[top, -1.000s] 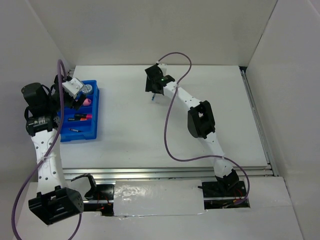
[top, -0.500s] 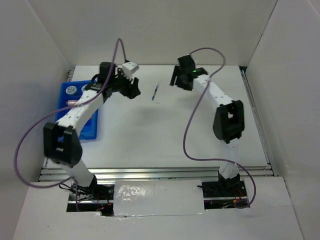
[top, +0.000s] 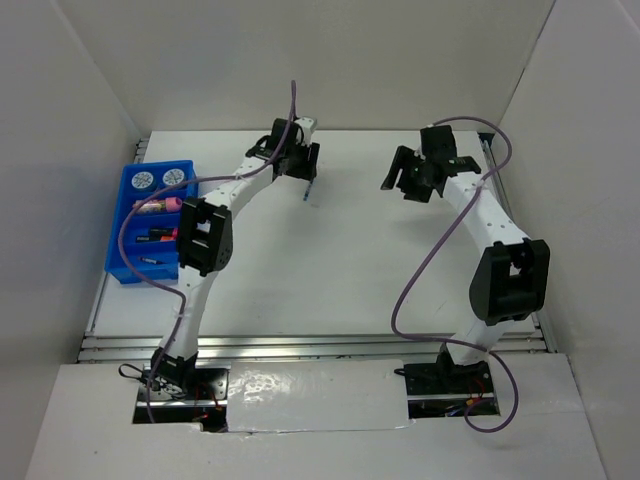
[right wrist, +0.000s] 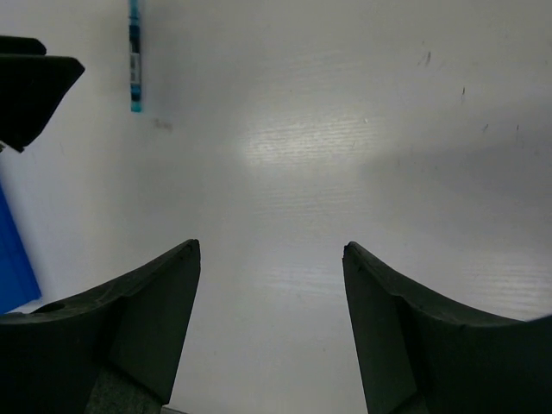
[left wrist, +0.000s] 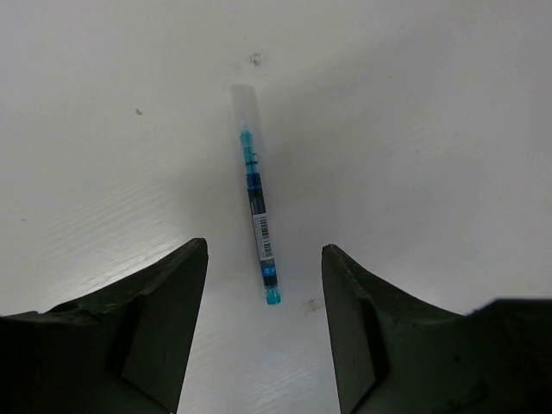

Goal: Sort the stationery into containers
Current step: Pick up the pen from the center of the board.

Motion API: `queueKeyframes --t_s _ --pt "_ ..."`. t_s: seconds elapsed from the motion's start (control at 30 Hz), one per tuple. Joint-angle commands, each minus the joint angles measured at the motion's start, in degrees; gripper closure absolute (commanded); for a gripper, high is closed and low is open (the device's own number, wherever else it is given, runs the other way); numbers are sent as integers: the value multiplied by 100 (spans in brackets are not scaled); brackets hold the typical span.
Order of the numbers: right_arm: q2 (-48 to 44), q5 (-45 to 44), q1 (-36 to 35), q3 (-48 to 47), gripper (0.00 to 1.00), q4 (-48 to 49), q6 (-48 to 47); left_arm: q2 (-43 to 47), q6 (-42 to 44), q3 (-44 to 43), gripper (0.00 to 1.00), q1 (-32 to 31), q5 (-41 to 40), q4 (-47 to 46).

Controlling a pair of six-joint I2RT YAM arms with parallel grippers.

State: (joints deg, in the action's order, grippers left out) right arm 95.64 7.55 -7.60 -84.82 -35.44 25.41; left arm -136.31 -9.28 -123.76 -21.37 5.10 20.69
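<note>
A thin blue pen (top: pixel 308 190) lies alone on the white table at the back middle. My left gripper (top: pixel 300 168) hovers over it, open and empty. In the left wrist view the pen (left wrist: pixel 257 216) points away from me, and its near end lies between my open left gripper's (left wrist: pixel 265 250) fingers. My right gripper (top: pixel 403 180) is open and empty to the right of the pen, over bare table (right wrist: pixel 272 246). The bright blue tray (top: pixel 188 225) at the far left holds two tape rolls (top: pixel 143 180), a pink marker (top: pixel 160 205), highlighters (top: pixel 160 235) and a thin pen (top: pixel 148 261).
White walls close in the table at the back and both sides. In the right wrist view the blue pen (right wrist: pixel 134 56) shows at top left, a left fingertip (right wrist: pixel 30 86) beside it, and a tray corner (right wrist: pixel 13 267) at the left edge. Purple cables loop over both arms.
My left arm has swung from the tray across to above the blue pen. My right arm has drawn away from the pen to the right.
</note>
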Motion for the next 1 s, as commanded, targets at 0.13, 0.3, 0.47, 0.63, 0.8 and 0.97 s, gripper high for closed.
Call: queueKeyframes --t_s 0.13,0.3,0.47,0.63,0.8,0.97 --pt "-203 466 56 -105 26 2 -71 -422 -188 -210 41 -52 -212 -311" --pt "-212 510 83 -97 26 -24 -89 -739 -153 -323 44 -87 -387 -381" --pt "-177 581 127 -105 25 -51 -89 -958 -153 -429 45 -96 -229 -390" --pt "-28 668 197 -158 25 -68 -54 -1082 -153 -473 45 -131 -150 -381" --pt "95 721 223 -307 26 -130 -36 -1231 -101 -534 52 -201 -368 -189" --pt "166 783 276 -378 26 -165 -19 -1494 198 -997 70 -359 -975 715"
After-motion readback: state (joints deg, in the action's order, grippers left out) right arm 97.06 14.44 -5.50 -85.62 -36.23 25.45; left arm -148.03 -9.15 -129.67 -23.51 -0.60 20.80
